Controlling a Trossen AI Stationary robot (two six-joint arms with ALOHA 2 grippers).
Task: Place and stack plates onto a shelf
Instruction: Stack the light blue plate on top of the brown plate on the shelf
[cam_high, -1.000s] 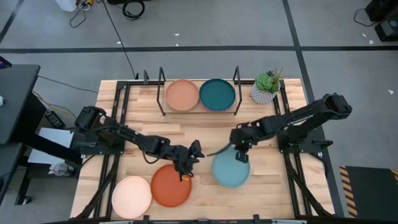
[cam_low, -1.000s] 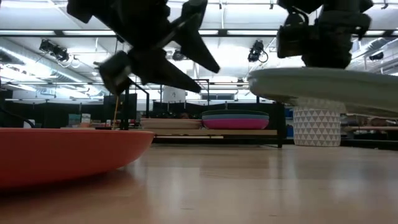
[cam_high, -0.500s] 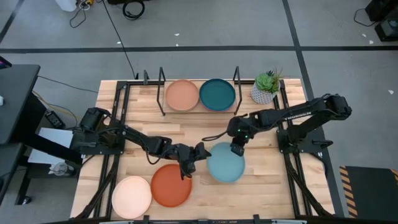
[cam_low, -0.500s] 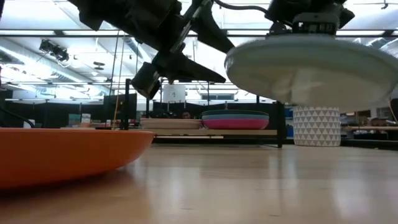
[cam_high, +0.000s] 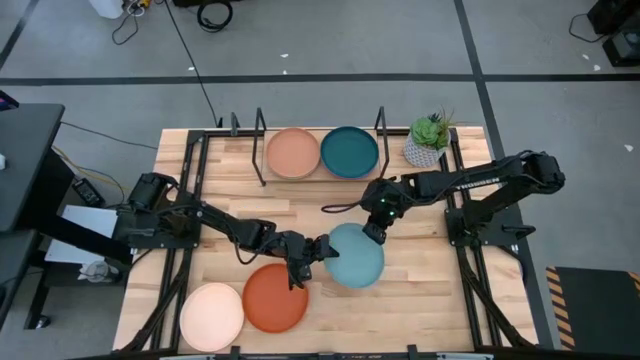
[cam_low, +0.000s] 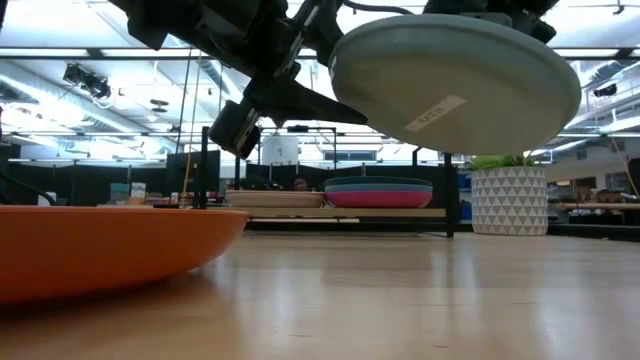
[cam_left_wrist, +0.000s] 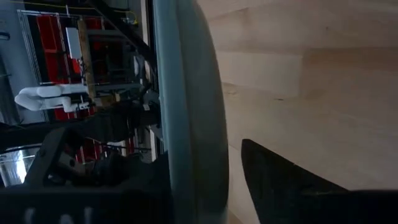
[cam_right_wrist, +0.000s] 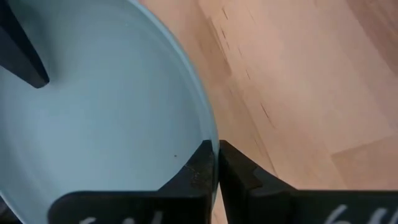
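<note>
Two grippers now meet at the light teal plate (cam_high: 355, 256), which has been carried leftward and tilted above the worktop (cam_high: 440, 290); it is pinched at its rim by the right gripper (cam_high: 374, 226). The left gripper (cam_high: 318, 249) fingers straddle the opposite rim, narrowing but not visibly clamped; a handover toward the shelf (cam_high: 320, 178) seems underway.

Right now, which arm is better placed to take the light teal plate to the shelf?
Probably the left. The right gripper is shut on the light teal plate, held off the table, nearer the shelf. The left gripper is taking over at its opposite rim.

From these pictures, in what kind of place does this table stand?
Probably a robotics lab or workshop hall: a grey floor with cables lying on it, long ceiling strip lights, and red storage racks beyond the table.
</note>
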